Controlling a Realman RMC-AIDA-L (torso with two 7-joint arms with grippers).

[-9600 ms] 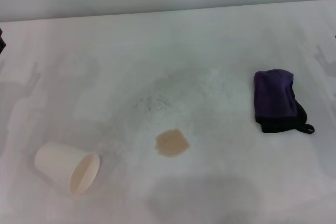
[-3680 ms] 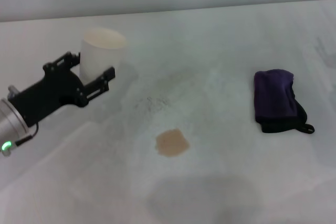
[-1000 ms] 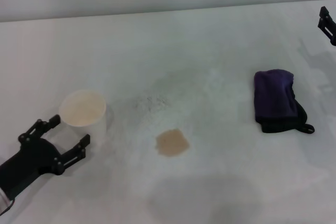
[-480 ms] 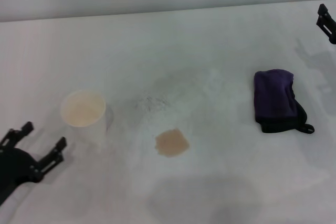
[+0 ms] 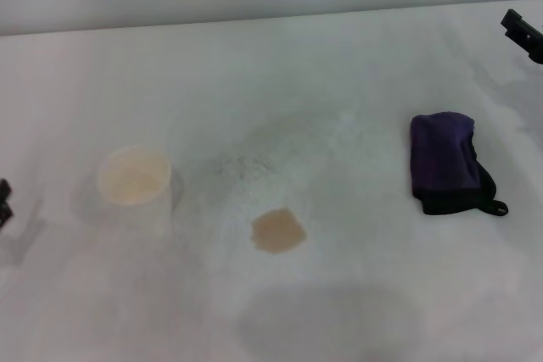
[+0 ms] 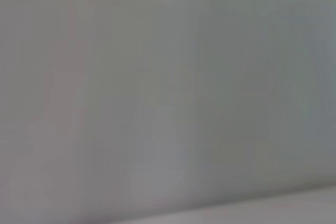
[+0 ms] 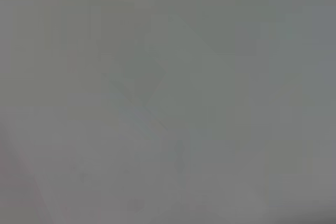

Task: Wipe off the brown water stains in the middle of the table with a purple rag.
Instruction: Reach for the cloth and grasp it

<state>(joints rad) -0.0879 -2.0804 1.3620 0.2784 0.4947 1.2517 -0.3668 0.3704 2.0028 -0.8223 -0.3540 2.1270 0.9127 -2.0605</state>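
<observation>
From my side nothing is wiped: the brown water stains (image 5: 278,231) remain mid-counter (image 5: 339,57), the purple rag (image 5: 448,163) lies untouched at right, and the right claw (image 5: 524,33) and left claw (image 5: 3,201) show only at the edges, so I cannot tell their opening.

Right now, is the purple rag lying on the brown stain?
No, the purple rag lies apart, on the table to the right of the brown stain.

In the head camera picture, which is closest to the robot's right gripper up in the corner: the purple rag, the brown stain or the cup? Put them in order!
From the right gripper:
1. Purple rag, right side.
2. Brown stain, middle.
3. Cup, upright, far left.
</observation>
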